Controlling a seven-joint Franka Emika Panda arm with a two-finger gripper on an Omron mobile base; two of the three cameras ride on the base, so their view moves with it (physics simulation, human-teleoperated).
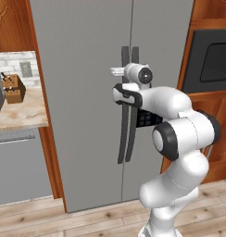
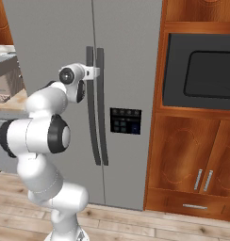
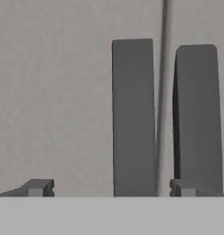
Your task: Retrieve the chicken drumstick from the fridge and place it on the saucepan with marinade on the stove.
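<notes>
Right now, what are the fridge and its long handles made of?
The fridge looks like brushed metal: flat, matte grey doors, though it could be painted. Its handles look like dark plastic or coated metal: smooth, curved, no shine.

The fridge [image 1: 82,115] stands with both doors shut, a flat grey wall barring all reach inside. In the hand view its two dark handles [image 3: 133,119] rise at 12 and 1 o'clock, the door seam a slim gap between them; the gripper [image 3: 111,187], spread wide, has the left handle between its fingertips [image 3: 38,187], with bare door free toward 9 o'clock.
</notes>
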